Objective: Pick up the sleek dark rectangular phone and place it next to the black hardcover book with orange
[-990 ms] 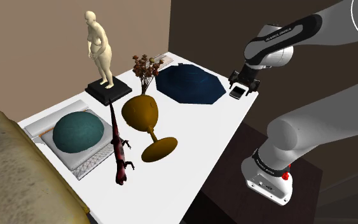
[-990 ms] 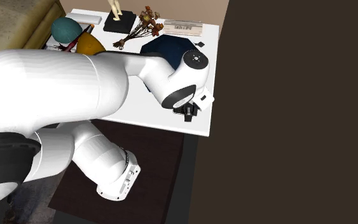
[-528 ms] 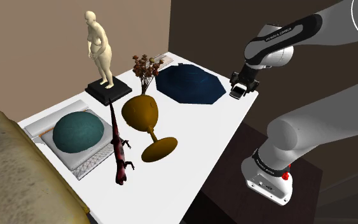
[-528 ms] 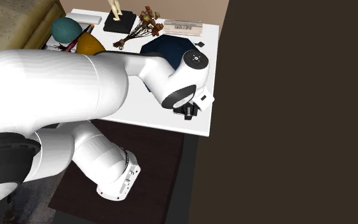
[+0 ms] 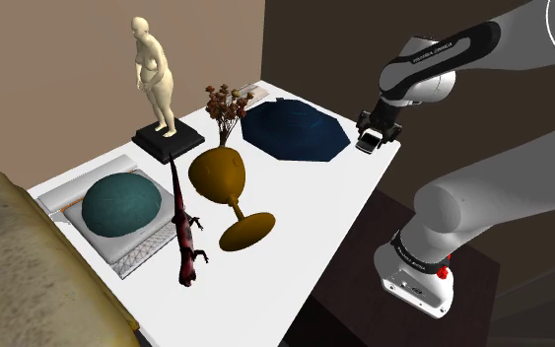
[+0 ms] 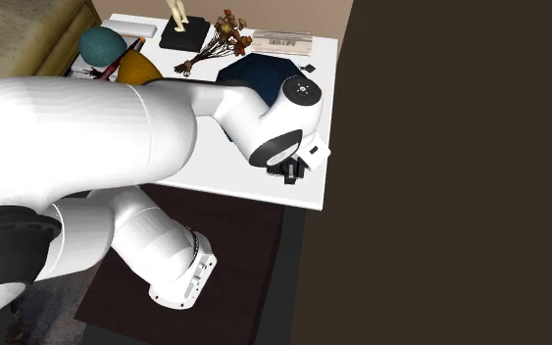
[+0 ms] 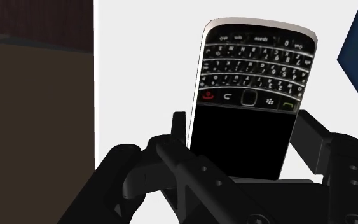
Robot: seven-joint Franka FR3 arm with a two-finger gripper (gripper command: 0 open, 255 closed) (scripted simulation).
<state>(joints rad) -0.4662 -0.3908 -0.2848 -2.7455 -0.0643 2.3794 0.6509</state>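
Hanging over the table (image 5: 314, 202) at the edge nearest the stand (image 5: 388, 212), the claw (image 5: 373, 136) in the shoulder view is closed on the phone (image 5: 368, 145), a small pale-rimmed slab just beside the dark blue octagon (image 5: 295, 131). Whether the phone has cleared the table I cannot tell from here. The arm (image 5: 502, 187) climbs from the view's lower right, leaves the frame and returns from the upper right, its wrist bent so the claw points down.

In the second exterior view the arm's white bulk covers the left side. The forearm reaches toward the table's right-hand edge, and the claw sits under the wrist near the nearer right corner. At the table's far end lies a pale flat slab with lettering (image 6: 283, 42), near the dried flowers (image 6: 226, 34). No black or orange shows on it, so I take the one with an orange strip by the teal dome for the book.

In the wrist view the fingers (image 7: 311, 137) clasp the phone by its long sides around the dark screen, the keypad end jutting out beyond them, with white table beneath.

The step in hand looks like the lift and carry. Doing it well probably means an even squeeze and a straight rise before any sideways travel, since the grip sits toward one end and the phone could pivot. The carry should pass high toward the goblet and teal dome, then descend so the phone lands flat beside the book, not on it.
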